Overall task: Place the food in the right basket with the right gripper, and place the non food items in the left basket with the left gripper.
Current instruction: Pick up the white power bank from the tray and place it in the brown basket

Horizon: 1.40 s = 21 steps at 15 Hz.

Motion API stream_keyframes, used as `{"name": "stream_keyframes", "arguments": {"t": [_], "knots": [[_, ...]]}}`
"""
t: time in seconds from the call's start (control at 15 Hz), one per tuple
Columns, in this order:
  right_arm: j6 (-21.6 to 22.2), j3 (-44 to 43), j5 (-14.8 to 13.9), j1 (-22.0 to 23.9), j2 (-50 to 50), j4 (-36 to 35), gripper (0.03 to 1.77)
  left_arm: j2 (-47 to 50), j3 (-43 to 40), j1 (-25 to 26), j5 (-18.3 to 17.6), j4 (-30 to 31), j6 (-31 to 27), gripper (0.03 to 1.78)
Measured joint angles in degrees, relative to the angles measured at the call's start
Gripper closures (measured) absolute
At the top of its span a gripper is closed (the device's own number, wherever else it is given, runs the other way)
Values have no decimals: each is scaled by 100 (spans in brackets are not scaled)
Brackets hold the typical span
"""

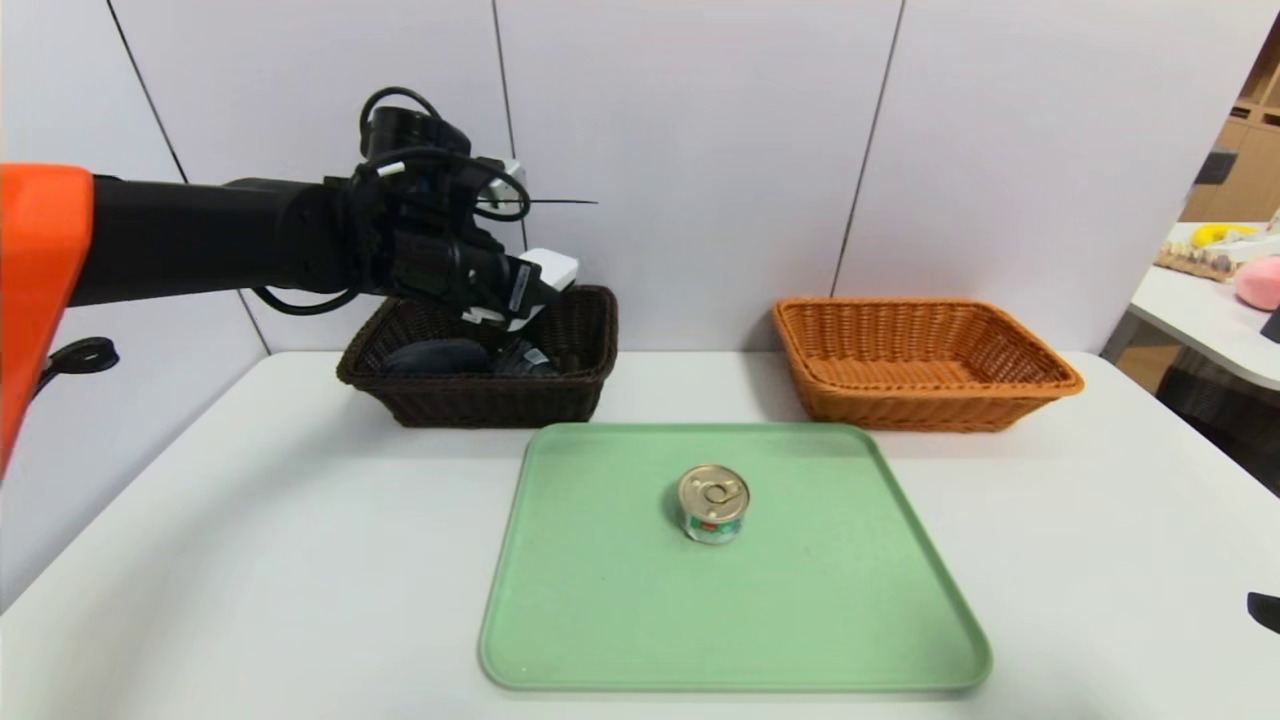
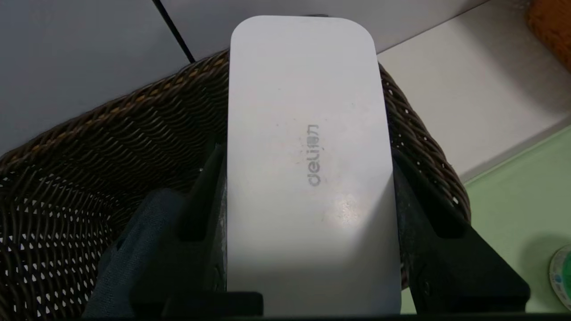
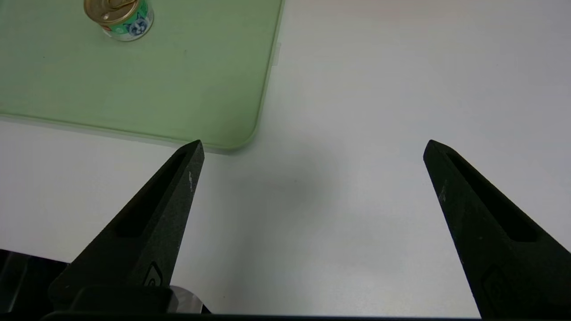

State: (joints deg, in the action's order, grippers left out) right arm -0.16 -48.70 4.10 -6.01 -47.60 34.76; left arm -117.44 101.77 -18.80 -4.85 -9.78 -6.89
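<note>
Left end effector (image 2: 310, 178): clamps your white box (image 1: 548, 268) by its sides over the dark basket (image 1: 490, 408), probably for release inside
Right end effector (image 3: 314, 149): waits open above the worktop (image 3: 357, 249)
Tin (image 1: 713, 505): on your green tray (image 1: 735, 640)

Open lane over bare surface (image 1: 1080, 500) right of tray (image 1: 880, 640); dark basket (image 1: 490, 400) mouth partly blocked (white box (image 1: 550, 268), left pincer (image 1: 540, 295)).
</note>
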Motion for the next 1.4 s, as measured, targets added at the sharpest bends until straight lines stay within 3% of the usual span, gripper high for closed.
{"name": "stream_keyframes", "arguments": {"t": [0.8, 1.4], "knots": [[9, 89, 26, 12, -5, -15, 10, -446, 0, 251, 6, 110, 182, 77], [13, 66, 26, 11, -22, -45, 10, -499, 7, 254, 41, 234, 166, 33]]}}
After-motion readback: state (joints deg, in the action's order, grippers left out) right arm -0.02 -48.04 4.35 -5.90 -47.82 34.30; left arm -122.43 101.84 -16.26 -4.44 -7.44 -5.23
